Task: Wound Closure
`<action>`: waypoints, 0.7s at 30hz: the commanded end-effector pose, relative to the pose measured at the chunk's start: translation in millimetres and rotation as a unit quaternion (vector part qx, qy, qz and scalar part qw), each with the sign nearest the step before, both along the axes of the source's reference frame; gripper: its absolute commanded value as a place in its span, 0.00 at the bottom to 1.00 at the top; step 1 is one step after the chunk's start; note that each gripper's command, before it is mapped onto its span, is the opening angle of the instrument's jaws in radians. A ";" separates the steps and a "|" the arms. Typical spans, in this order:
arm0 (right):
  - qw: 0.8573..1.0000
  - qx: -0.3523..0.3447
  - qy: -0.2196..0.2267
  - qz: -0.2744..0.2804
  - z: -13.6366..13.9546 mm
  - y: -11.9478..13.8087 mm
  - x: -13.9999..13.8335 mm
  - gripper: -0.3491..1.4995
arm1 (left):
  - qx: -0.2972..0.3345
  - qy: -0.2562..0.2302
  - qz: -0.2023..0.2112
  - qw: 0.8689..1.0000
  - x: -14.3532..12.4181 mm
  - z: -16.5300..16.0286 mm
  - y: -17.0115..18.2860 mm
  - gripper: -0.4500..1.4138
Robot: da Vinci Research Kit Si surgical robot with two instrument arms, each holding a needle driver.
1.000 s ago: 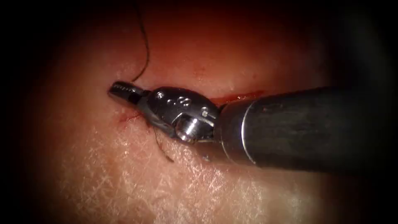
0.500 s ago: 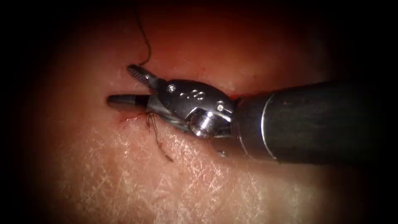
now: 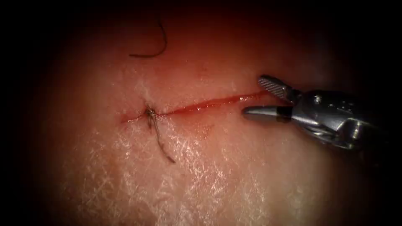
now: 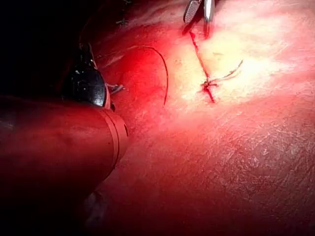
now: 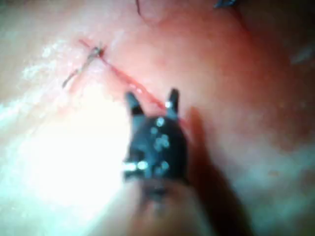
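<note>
The cut (image 3: 201, 105) runs across the tissue, lined with red fluid. At its left end sits a tied knot (image 3: 149, 113) with short thread tails trailing down over the tissue. A loose dark thread (image 3: 158, 49) curls above the knot, apart from it, and leads up into the dark. My right tool (image 3: 253, 95) hovers at the cut's right end, jaws open, holding nothing. The right wrist view has its open jaws (image 5: 152, 98) over the cut (image 5: 128, 81), with the knot (image 5: 97, 50) beyond. In the left wrist view, the left tool's shaft (image 4: 59, 142) and dark wrist (image 4: 86, 83) lie beside the curved thread (image 4: 165, 73).
Pale, finely creased tissue (image 3: 201, 184) spreads below the cut. The left wrist view also has the knot (image 4: 207, 84), the cut (image 4: 198, 54) and the right tool's open jaws (image 4: 198, 19) at the cut's far end.
The right tool's jaws, shut beside the knot a second ago, opened and drew back right along the cut. The long thread has come away from the knot and moved up.
</note>
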State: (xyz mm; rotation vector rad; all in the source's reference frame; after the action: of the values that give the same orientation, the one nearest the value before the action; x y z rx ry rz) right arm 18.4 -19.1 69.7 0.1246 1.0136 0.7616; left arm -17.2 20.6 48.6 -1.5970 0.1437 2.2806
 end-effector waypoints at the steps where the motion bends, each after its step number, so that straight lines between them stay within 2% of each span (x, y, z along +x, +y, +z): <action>1: 1.000 0.002 0.001 0.000 0.8 -1.2 0.2 0.86 | 0.017 -0.004 -0.010 1.000 -0.5 1.1 0.2 0.34; 2: 1.000 0.002 0.002 -0.001 0.9 -1.6 0.2 0.86 | 0.035 -0.007 -0.019 0.999 -0.6 1.4 0.1 0.48; 3: 1.000 0.001 0.004 -0.001 0.9 -1.8 0.3 0.86 | 0.060 -0.012 -0.032 0.998 -0.7 1.6 0.0 0.69; 5: 1.000 0.001 0.006 -0.003 1.0 -2.0 0.5 0.86 | 0.086 -0.016 -0.045 0.995 -1.0 1.7 -0.2 0.86; 6: 1.000 0.002 0.006 -0.003 0.9 -2.1 0.8 0.86 | 0.100 -0.020 -0.055 0.993 -1.1 1.6 -0.5 0.90; 11: 1.000 0.004 0.012 -0.008 0.6 -2.3 1.5 0.87 | 0.124 -0.051 -0.041 0.990 -1.6 1.5 -3.3 0.91; 16: 1.000 0.005 0.013 -0.009 0.4 -2.6 1.7 0.87 | 0.119 -0.074 -0.017 0.990 -2.5 1.4 -7.7 0.91; 17: 1.000 0.005 0.014 -0.009 0.3 -2.8 1.7 0.87 | 0.116 -0.081 -0.008 0.990 -3.0 1.2 -9.2 0.90; 21: 1.000 0.007 0.019 -0.014 0.0 -3.1 2.1 0.87 | 0.111 -0.088 0.008 0.990 -4.1 1.4 -11.2 0.84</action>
State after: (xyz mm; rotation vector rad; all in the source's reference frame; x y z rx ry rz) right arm 19.8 -21.5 69.2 0.1664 1.0469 0.7411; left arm -21.2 8.7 49.6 -1.6797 -0.1698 2.0770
